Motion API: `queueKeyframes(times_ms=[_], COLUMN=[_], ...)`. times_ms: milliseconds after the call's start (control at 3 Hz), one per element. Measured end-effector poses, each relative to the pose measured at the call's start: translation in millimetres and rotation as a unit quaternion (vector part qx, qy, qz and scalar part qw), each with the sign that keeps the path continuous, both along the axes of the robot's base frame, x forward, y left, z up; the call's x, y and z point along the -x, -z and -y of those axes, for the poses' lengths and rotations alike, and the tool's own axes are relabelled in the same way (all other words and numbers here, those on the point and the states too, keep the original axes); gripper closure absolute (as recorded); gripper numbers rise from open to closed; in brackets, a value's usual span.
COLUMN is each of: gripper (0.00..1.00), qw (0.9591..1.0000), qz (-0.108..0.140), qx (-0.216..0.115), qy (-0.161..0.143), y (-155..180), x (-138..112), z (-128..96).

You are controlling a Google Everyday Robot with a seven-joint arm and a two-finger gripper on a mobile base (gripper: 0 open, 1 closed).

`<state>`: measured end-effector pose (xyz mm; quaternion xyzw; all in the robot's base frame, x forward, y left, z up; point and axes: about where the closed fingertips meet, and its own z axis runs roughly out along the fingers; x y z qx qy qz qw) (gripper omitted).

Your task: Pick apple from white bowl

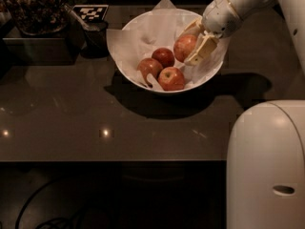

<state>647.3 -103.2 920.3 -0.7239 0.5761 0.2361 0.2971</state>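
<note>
The white bowl (pixel 128 39), lined with crinkled white paper, sits on the dark table at the back centre. My gripper (pixel 192 46) is over the bowl's right side, shut on the apple (pixel 184 47), the pale orange-pink one, which is lifted a little above the others. Three redder apples stay in the bowl: a deep red one (pixel 164 56), one at the left (pixel 149 67) and one at the front (pixel 171 78).
A dark bin of brownish snacks (pixel 33 13) stands at the back left, with a small dark cup (pixel 95 32) and a black-and-white marker tag (pixel 91 12) beside it. My white base (pixel 267 171) fills the lower right. The table's front edge runs across the middle.
</note>
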Motion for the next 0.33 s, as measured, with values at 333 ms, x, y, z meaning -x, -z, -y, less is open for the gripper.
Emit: queueKeyframes(times_ms=[333], gripper=[1.0], qw=[0.9977], qz=[0.016], qx=[-0.065], qy=[0.006], y=[-46.1], x=[5.5], z=[-3.1])
